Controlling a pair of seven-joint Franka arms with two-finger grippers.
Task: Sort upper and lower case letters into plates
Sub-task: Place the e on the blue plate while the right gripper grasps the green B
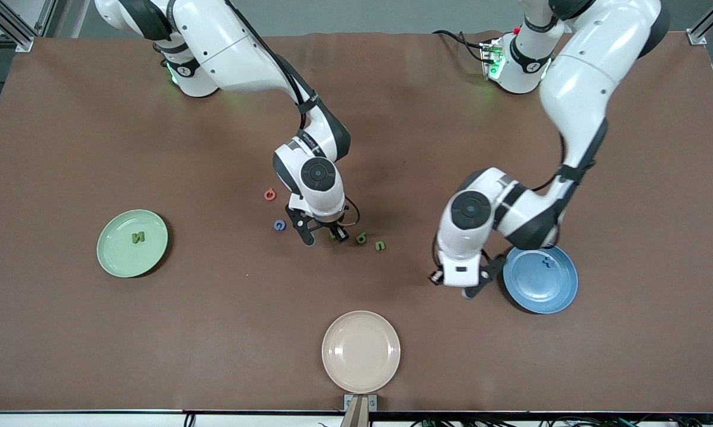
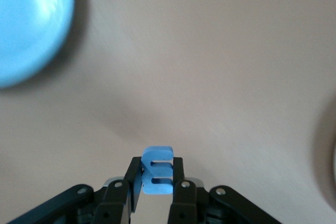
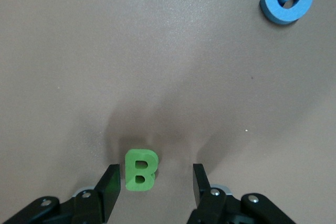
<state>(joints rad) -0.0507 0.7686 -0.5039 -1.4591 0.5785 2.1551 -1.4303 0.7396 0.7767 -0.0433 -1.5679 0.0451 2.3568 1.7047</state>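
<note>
My right gripper [image 1: 326,237] is open and low over the table's middle, with a green letter B [image 3: 140,170] between its fingers, close to one of them. A blue letter [image 1: 280,225] and a red letter [image 1: 269,194] lie toward the right arm's end of it. Two green letters [image 1: 361,238] [image 1: 380,245] lie toward the left arm's end. My left gripper [image 2: 156,166] is shut on a blue letter E [image 2: 157,170], beside the blue plate [image 1: 540,290], which holds a blue letter [image 1: 547,259]. The light green plate [image 1: 110,261] holds a green N [image 1: 138,237].
A beige plate [image 1: 361,351] sits near the table's edge closest to the front camera, midway along it. The brown table cover [image 1: 214,326] has small letters lying on it between the green and blue plates.
</note>
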